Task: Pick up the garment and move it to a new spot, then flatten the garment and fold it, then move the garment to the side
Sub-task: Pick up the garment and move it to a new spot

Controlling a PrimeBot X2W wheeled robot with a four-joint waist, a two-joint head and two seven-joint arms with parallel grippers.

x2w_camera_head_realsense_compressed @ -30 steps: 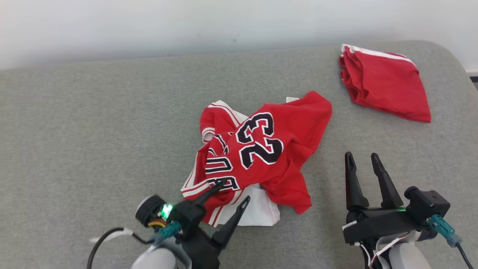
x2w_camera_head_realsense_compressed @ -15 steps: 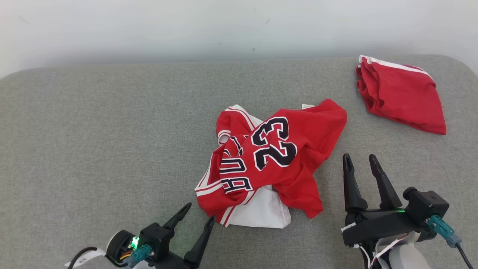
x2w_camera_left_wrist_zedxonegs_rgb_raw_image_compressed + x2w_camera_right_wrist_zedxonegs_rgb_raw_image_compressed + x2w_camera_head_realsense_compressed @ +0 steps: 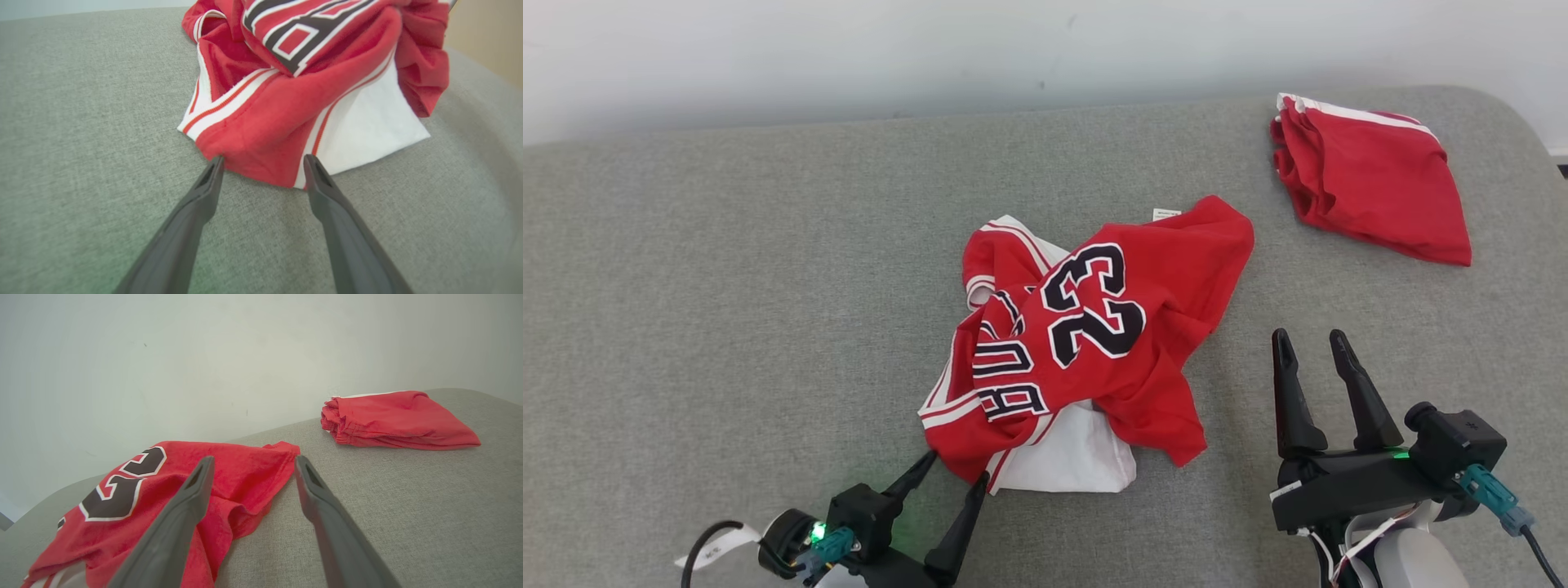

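Released left claw (image 3: 263, 159) frames the near hem of the crumpled red-and-white jersey (image 3: 1086, 327); it should push deeper before pinching, gathering both layers. Right claw (image 3: 1311, 343) hangs released.

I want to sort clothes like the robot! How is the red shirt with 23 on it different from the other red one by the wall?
The numbered jersey lies crumpled and spread out; the plain red garment is neatly folded. The numbered jersey shows black digits, letters and a white panel; the plain red garment has just a thin white stripe. Both are red, resting on the grey cushion.
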